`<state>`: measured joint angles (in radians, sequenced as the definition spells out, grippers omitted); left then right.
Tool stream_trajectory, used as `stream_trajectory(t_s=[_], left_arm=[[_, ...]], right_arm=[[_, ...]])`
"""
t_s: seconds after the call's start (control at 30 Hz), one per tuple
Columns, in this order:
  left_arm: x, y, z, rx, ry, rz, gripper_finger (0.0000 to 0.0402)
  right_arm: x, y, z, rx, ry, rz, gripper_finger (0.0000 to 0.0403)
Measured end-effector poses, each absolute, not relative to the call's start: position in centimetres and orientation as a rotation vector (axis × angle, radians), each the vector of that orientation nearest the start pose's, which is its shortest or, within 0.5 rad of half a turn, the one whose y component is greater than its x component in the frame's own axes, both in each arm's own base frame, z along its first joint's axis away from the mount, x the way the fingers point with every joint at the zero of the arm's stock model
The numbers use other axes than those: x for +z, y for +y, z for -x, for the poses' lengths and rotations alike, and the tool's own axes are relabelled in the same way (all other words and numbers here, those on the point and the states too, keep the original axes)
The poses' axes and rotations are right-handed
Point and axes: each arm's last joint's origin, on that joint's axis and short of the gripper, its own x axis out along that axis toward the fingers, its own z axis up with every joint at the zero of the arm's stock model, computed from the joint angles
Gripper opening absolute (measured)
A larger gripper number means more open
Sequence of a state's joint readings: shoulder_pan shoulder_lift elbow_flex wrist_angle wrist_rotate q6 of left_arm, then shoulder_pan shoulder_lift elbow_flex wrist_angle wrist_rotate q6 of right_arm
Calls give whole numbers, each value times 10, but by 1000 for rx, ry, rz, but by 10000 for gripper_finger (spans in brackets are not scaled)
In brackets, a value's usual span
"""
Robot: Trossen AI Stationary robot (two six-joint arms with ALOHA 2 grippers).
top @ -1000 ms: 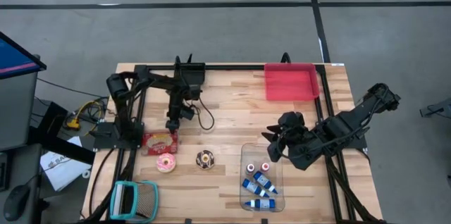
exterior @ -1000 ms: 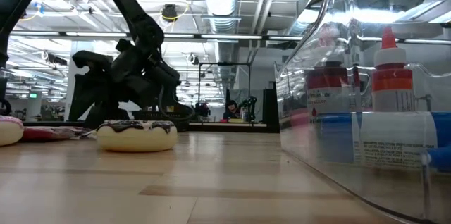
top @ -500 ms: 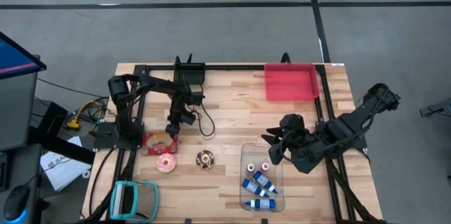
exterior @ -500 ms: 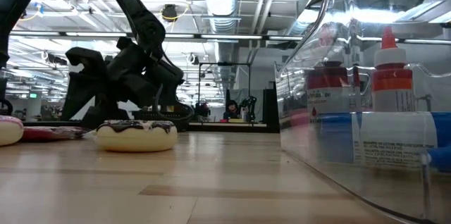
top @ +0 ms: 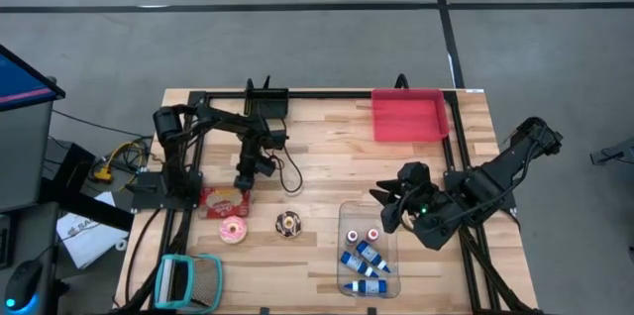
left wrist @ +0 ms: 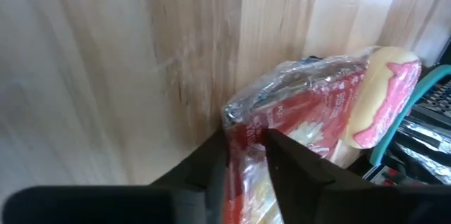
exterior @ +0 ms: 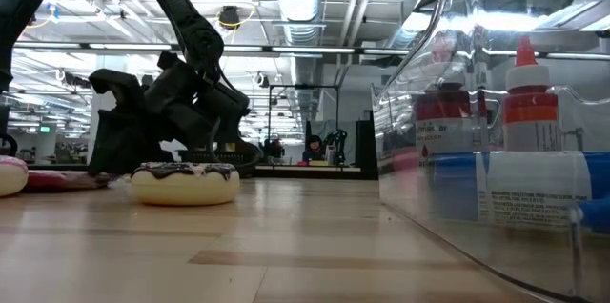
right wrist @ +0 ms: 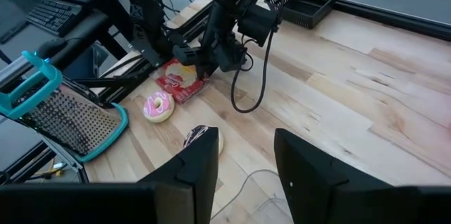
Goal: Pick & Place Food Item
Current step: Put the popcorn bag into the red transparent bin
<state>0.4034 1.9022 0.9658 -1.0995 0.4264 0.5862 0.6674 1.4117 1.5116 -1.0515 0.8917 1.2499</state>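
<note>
A red food packet (top: 223, 198) with a clear crimped end lies flat on the wooden table at the left. My left gripper (top: 243, 184) is shut on it at its far right corner. Nearer the front lie a pink-frosted donut (top: 234, 229) and a chocolate-frosted donut (top: 288, 223). My right gripper (top: 388, 201) hangs open above the table's right half, beside a clear bin (top: 367, 249), with nothing between its fingers (right wrist: 204, 160). My left gripper pinches the packet's red wrapper just behind its crimped end (left wrist: 243, 143) between its two fingers. The fingers (left wrist: 296, 160) come slanting down from the table's far side. The packet lies on the table, its far end puckered up between the fingers.
A red tray (top: 409, 115) sits at the far right and a black basket (top: 265, 104) at the far left. The clear bin holds small bottles. A teal grater (top: 190, 280) lies at the front left corner. Bare wood lies between the donuts and the red tray.
My left gripper has shut on the end of the red packet, which stays on the table.
</note>
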Motion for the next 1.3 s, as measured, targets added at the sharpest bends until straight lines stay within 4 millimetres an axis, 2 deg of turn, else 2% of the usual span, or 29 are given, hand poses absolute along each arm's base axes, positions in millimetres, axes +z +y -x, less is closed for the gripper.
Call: stream_trajectory(t_s=[0.23, 0.43, 0.57, 0.7, 1.0, 1.3], left_arm=[[106, 91, -243, -512, 1720, 401, 8], [106, 91, -244, -481, 1719, 409, 2], [114, 93, -247, -443, 1664, 379, 1], [132, 98, -250, -358, 1553, 341, 1], [189, 103, -243, -177, 1291, 314, 0], [239, 104, -246, -13, 933, 356, 0]], right_arm=[[378, 147, -223, -561, 427, -527, 132], [378, 146, -223, -563, 426, -527, 132], [378, 146, -223, -565, 425, -533, 132], [378, 146, -223, -565, 425, -533, 132], [377, 143, -224, -579, 429, -526, 132], [375, 140, -221, -611, 454, -514, 132]])
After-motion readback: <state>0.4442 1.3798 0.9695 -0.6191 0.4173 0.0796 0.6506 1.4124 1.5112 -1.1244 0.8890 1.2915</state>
